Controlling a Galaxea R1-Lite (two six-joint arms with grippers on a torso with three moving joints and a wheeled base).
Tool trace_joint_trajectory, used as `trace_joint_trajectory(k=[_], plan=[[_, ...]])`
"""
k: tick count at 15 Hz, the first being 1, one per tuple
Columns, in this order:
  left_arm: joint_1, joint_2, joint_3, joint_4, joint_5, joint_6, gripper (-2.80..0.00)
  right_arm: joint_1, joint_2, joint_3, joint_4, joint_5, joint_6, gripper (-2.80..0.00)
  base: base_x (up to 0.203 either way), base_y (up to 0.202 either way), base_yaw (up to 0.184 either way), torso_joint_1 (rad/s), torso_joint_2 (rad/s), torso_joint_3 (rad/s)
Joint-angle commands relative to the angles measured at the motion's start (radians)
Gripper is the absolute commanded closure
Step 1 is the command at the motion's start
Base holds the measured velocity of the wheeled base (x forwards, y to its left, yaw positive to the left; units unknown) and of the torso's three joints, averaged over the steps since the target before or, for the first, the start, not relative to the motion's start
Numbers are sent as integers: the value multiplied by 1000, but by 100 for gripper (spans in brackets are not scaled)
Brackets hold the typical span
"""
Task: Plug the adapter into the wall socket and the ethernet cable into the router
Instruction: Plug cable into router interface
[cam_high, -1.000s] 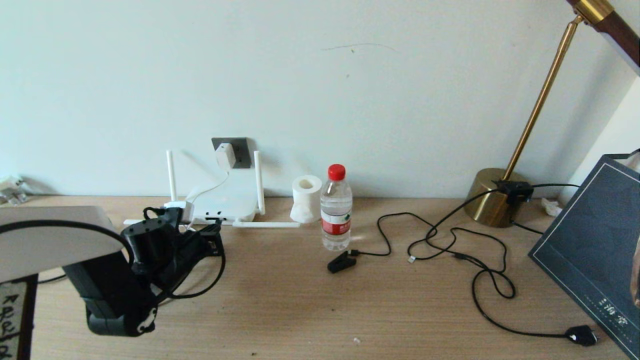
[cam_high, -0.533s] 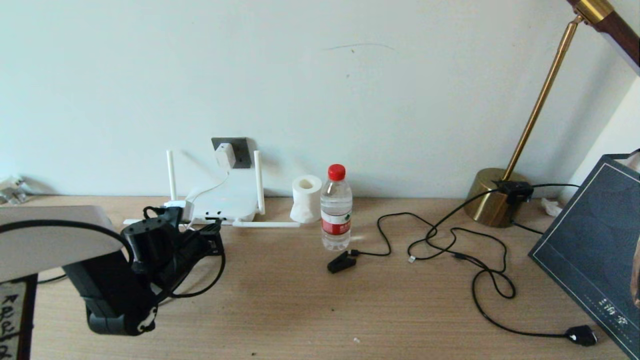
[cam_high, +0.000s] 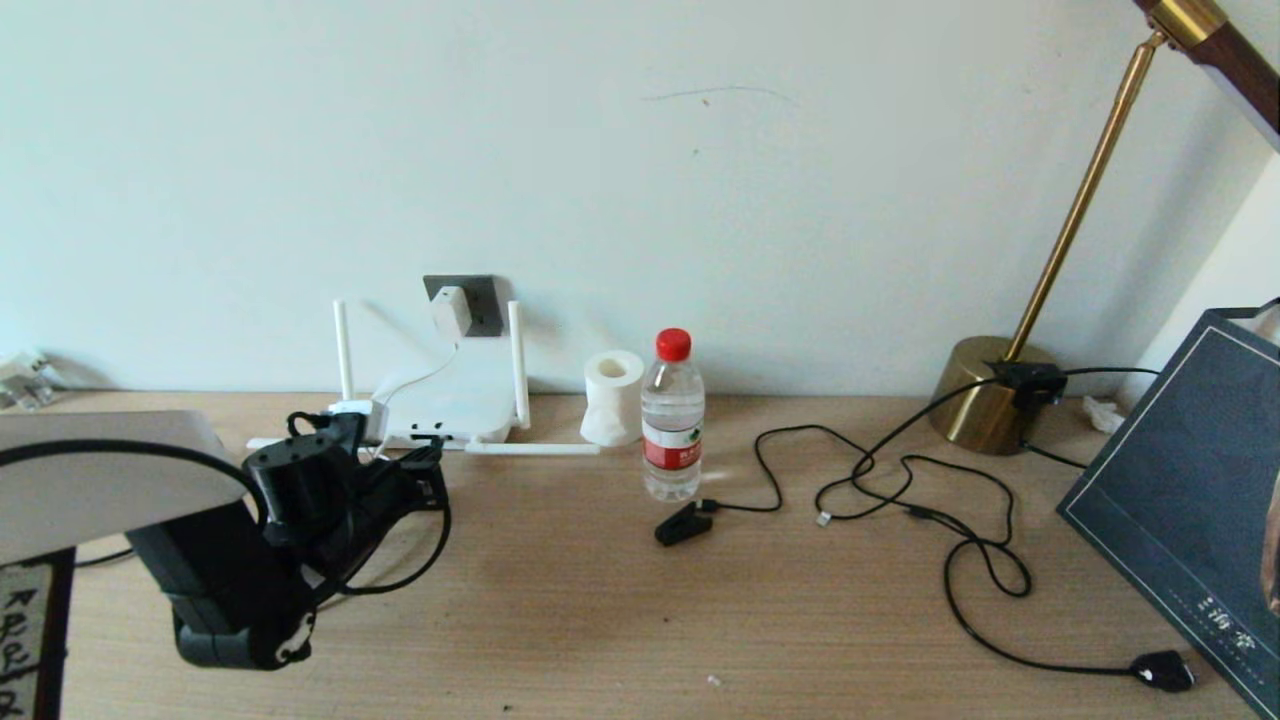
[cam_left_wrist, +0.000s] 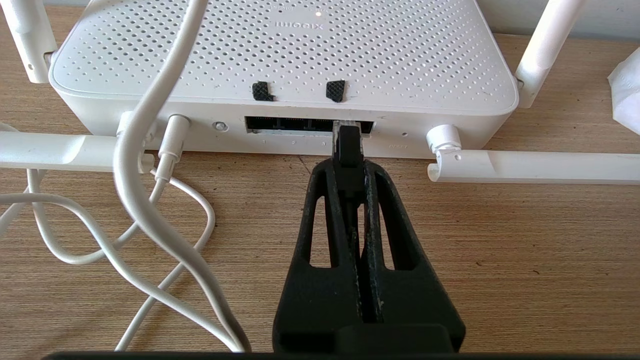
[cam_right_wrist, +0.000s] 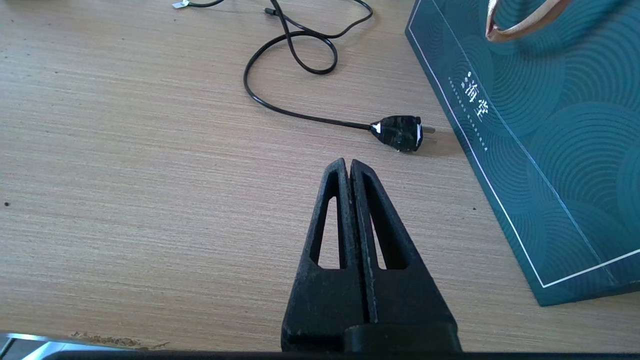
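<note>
The white router (cam_high: 450, 408) lies against the wall with two antennas upright and two folded flat. Above it the white adapter (cam_high: 450, 312) sits in the dark grey wall socket (cam_high: 482, 298), its thin cord hanging down. My left gripper (cam_high: 432, 462) is at the router's front edge, shut on the ethernet cable (cam_high: 425, 572). In the left wrist view the left gripper (cam_left_wrist: 348, 167) pinches the black plug boot, and the ethernet cable's clear tip (cam_left_wrist: 346, 131) is in the right end of the router's (cam_left_wrist: 285, 55) port slot. My right gripper (cam_right_wrist: 348, 165) hovers shut and empty over the table.
A water bottle (cam_high: 672, 415) and a tissue roll (cam_high: 612, 398) stand right of the router. A black clip plug (cam_high: 683, 524), thin black cords (cam_high: 900, 490) and a black plug (cam_high: 1160, 670) lie mid-right. The brass lamp base (cam_high: 985, 395) and a dark gift bag (cam_high: 1190, 500) are at far right. White cords (cam_left_wrist: 150, 210) loop beside the port slot.
My left arm has shifted only a hair while holding the cable at the router; nothing else has moved.
</note>
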Motion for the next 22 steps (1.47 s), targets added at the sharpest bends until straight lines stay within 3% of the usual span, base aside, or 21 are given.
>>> trace_joint_trajectory(k=[1, 22], plan=[[0, 10, -8, -8, 0, 0, 0, 0, 2, 0, 1, -1, 0, 0, 0, 0, 0, 0, 0, 0], [-9, 31, -37, 1, -2, 0, 0, 0, 2, 0, 1, 1, 0, 0, 0, 0, 0, 0, 0, 0]])
